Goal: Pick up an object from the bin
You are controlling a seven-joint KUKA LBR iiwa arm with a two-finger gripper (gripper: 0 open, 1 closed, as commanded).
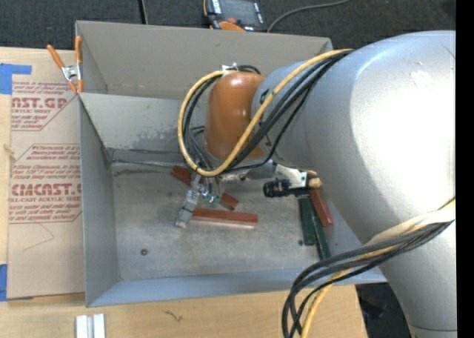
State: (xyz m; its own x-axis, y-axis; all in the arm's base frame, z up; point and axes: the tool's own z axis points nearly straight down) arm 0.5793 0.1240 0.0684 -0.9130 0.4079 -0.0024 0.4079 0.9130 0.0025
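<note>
The claw (201,197) hangs low over the middle of the bin (96,203), at the left end of a flat red-brown bar (226,218) lying on the floor. A small grey piece (183,217) lies just beside it. I cannot tell whether the claw is apart or together. The bar looks flat on the floor, so I judge nothing is picked yet; grasp and lift are left. 2 more things lie to the right: a black-and-white pen-like thing (285,187) and a green-and-red tool (315,221).
</note>
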